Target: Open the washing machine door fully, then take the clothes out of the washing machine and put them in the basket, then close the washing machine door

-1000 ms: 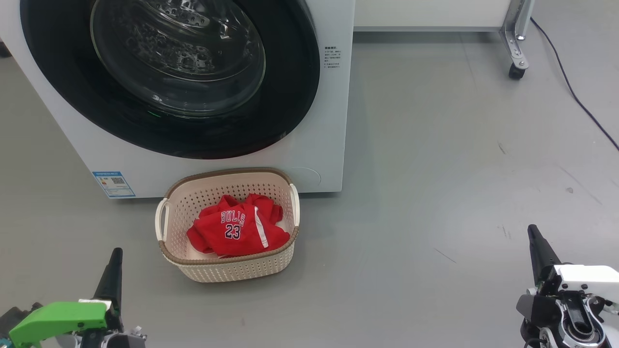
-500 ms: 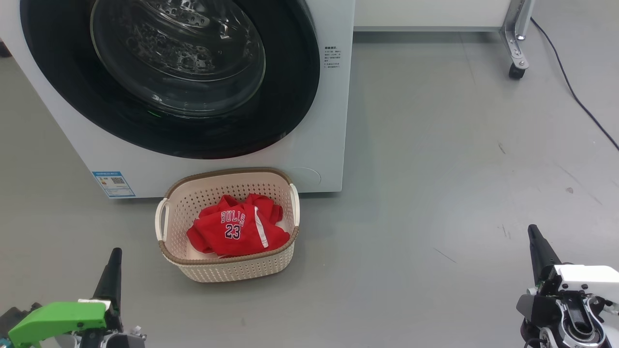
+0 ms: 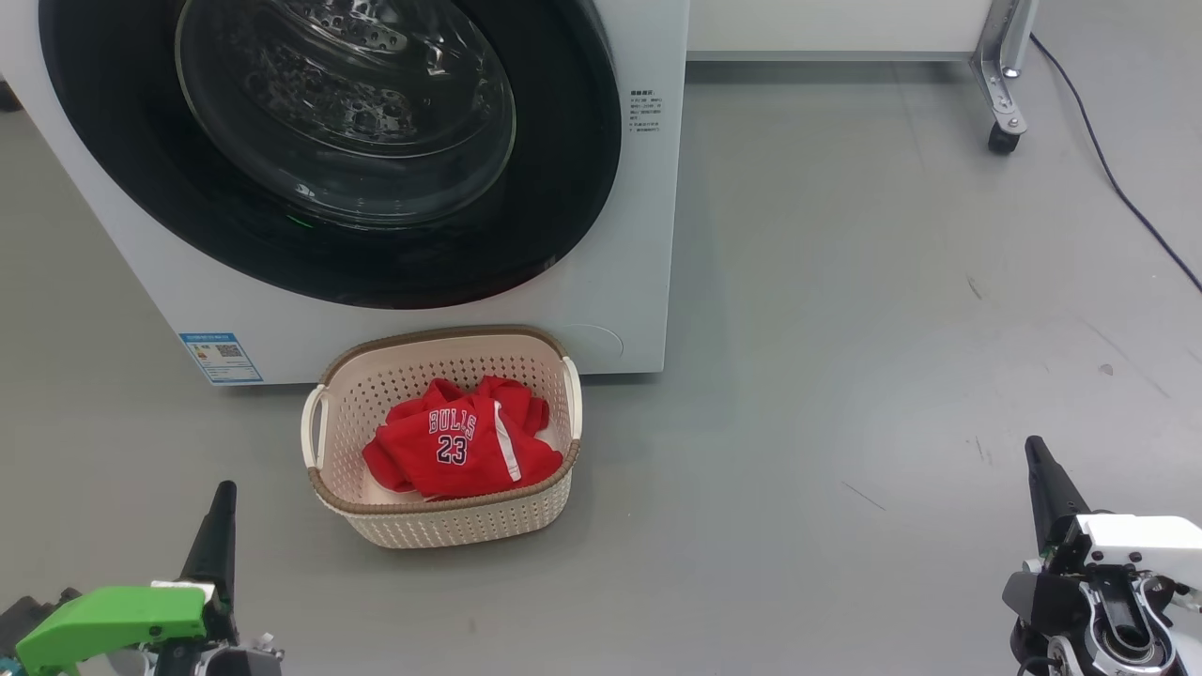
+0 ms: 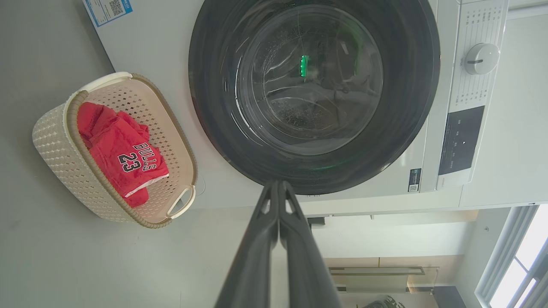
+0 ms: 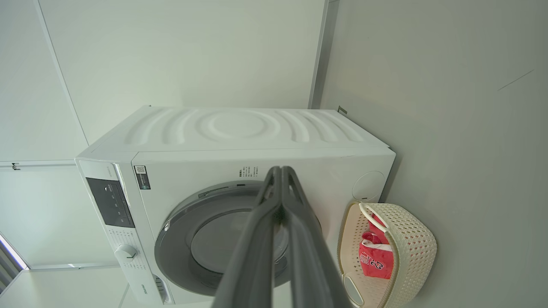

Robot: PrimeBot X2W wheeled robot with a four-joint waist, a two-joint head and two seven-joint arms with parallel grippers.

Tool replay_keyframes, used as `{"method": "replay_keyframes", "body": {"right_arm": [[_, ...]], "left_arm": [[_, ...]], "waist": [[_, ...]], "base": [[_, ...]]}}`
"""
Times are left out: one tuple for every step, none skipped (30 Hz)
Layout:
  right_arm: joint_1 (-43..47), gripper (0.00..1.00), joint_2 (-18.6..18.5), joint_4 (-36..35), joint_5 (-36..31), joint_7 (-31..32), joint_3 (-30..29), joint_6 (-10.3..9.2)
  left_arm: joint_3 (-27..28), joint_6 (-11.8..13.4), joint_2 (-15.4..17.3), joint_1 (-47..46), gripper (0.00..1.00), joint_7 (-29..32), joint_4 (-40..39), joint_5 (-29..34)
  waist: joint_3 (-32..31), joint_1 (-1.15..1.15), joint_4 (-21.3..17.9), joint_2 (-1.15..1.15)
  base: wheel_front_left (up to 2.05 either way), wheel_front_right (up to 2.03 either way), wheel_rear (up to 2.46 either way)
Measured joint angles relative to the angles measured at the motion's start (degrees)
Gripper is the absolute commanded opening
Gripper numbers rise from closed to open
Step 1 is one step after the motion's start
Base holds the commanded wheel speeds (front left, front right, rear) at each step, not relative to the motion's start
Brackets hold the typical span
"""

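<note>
The white washing machine (image 3: 601,310) stands ahead with its round black-rimmed door (image 3: 338,141) shut flat against the front, also seen as the washing machine door (image 4: 314,92) and the door (image 5: 214,239). Red clothes (image 3: 455,451), a "BULLS 23" jersey on top, lie in the cream basket (image 3: 441,526) on the floor just before the machine; the basket (image 4: 60,149) and the basket (image 5: 411,248) show from the wrists. My left gripper (image 3: 221,498) is shut and empty at the lower left. My right gripper (image 3: 1035,451) is shut and empty at the lower right.
Grey floor stretches to the right of the machine. A metal frame leg on a caster (image 3: 1003,139) stands at the far right, and a dark cable (image 3: 1117,188) runs along the floor beside it. The machine's control panel and dial (image 4: 481,57) sit on its upper front.
</note>
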Motion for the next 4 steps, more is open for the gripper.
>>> {"method": "replay_keyframes", "body": {"right_arm": [[0.0, 0.0, 0.0, 0.0, 0.0, 0.0, 0.0, 0.0], [0.0, 0.0, 0.0, 0.0, 0.0, 0.0, -0.01, 0.0], [0.0, 0.0, 0.01, 0.0, -0.01, 0.0, -0.01, 0.0], [0.0, 0.0, 0.01, 0.0, 0.0, 0.0, -0.02, 0.0]], "left_arm": [[0.0, 0.0, -0.01, 0.0, 0.0, 0.0, 0.0, 0.0], [0.01, 0.0, -0.01, 0.0, 0.0, 0.0, -0.01, 0.0], [0.02, 0.0, -0.01, 0.0, 0.0, 0.0, -0.01, 0.0], [0.02, 0.0, -0.01, 0.0, 0.0, 0.0, -0.01, 0.0]], "waist": [[0.0, 0.0, 0.0, 0.0], [0.0, 0.0, 0.0, 0.0], [0.0, 0.0, 0.0, 0.0], [0.0, 0.0, 0.0, 0.0]], "base": [[0.0, 0.0, 0.0], [0.0, 0.0, 0.0], [0.0, 0.0, 0.0], [0.0, 0.0, 0.0]]}}
